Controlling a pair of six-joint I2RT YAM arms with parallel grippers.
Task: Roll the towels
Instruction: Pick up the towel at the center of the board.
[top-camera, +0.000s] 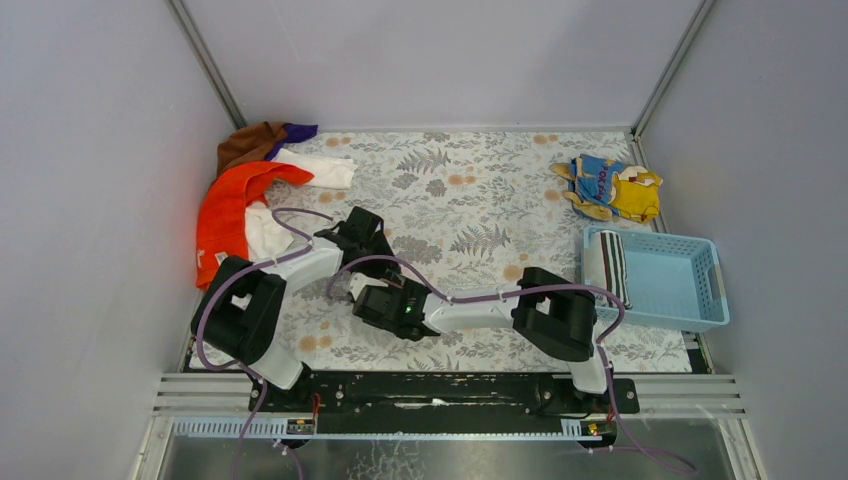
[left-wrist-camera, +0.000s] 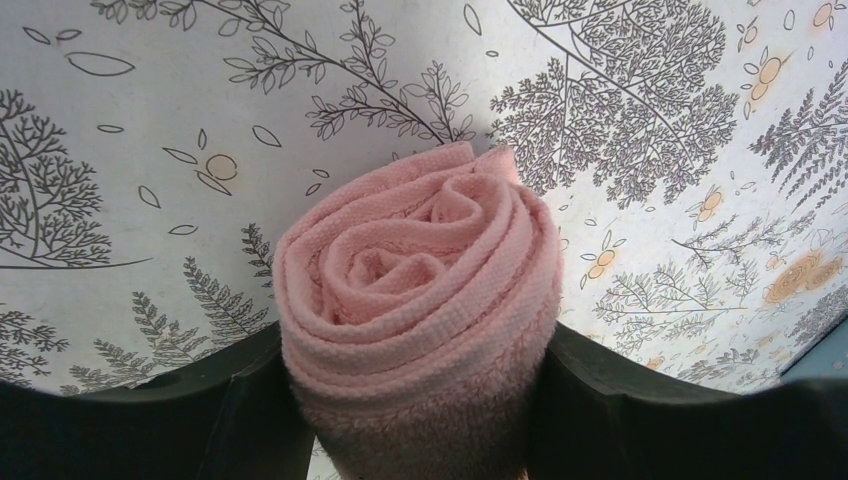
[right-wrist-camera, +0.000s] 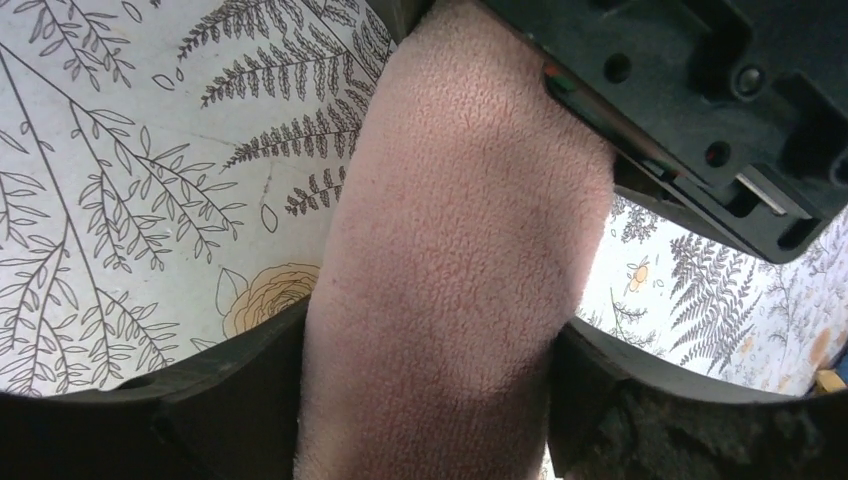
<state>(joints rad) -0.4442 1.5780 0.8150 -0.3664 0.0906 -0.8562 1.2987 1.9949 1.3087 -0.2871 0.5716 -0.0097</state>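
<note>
Hold rolled pink terry towel (left-wrist-camera: 420, 270) snug in clenched left end effector (left-wrist-camera: 418, 410), spiral intact. Close right end effector (right-wrist-camera: 425, 400) evenly around mid-roll; cannot tell whether already gripping.

text: none legible | labels: none | print on blue-yellow cloth (top-camera: 608, 188): unreadable

A pink towel (left-wrist-camera: 420, 290), rolled in a tight spiral, is at the near middle. A striped roll (top-camera: 607, 262) lies right; loose towels (top-camera: 250, 190) far left.
</note>
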